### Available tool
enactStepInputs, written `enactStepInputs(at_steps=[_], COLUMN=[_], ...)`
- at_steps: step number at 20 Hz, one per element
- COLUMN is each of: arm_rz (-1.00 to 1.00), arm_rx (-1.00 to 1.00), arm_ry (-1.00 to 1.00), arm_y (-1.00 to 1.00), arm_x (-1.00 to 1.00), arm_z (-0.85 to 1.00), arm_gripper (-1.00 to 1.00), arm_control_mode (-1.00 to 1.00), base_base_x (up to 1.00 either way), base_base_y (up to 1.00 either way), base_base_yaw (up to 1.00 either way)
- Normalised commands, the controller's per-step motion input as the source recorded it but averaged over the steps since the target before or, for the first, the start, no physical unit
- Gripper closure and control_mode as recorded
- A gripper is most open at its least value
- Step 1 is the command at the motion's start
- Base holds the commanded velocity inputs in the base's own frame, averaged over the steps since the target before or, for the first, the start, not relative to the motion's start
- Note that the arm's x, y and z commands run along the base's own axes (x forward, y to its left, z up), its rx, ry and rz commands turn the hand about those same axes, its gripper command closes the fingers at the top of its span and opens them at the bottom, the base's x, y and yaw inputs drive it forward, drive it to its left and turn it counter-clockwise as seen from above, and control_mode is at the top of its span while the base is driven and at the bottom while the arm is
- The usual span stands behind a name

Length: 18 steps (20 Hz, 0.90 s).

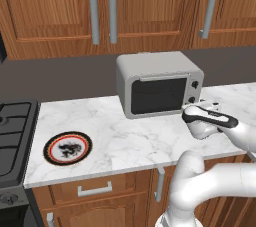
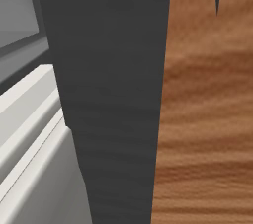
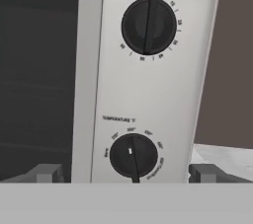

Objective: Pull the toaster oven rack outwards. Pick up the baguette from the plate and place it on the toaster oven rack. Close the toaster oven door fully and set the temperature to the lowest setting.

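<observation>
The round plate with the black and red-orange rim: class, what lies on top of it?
Nothing lies on the round black and red-orange rimmed plate: its white centre with the dark ink-like pattern shows bare. What is beneath it is hidden, where it rests on the white marble counter.

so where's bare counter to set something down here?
Widest free patch: marble counter between the plate and the toaster oven, down to the front edge. A smaller strip lies left of the oven, behind the plate. Crowded at the oven's right front, where the gripper faces the knobs.

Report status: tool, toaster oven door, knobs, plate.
Tool open, fingertips straddling the temperature knob. Toaster oven door shut. Plate bare, no baguette on it. Nothing between tool and knob.
</observation>
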Motion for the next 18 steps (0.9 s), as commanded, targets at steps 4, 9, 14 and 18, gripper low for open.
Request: enactStepInputs(at_steps=[4, 9, 14, 18], arm_rz=[-0.01, 0.00, 0.00, 0.00], arm_rx=[0.00, 0.00, 0.00, 0.00], arm_ry=[0.00, 0.00, 0.00, 0.00], arm_y=[-0.02, -0.10, -0.06, 0.00], arm_x=[0.00, 0.00, 0.00, 0.00], arm_z=[0.00, 0.00, 0.00, 0.00], arm_gripper=[-1.00, -1.00, -1.00, -1.00], arm_control_mode=[-1.00, -1.00, -1.00, -1.00], base_base_x=[0.00, 0.00, 0.00, 0.00], base_base_y=[0.00, 0.00, 0.00, 0.00], base_base_yaw=[0.00, 0.00, 0.00, 0.00])
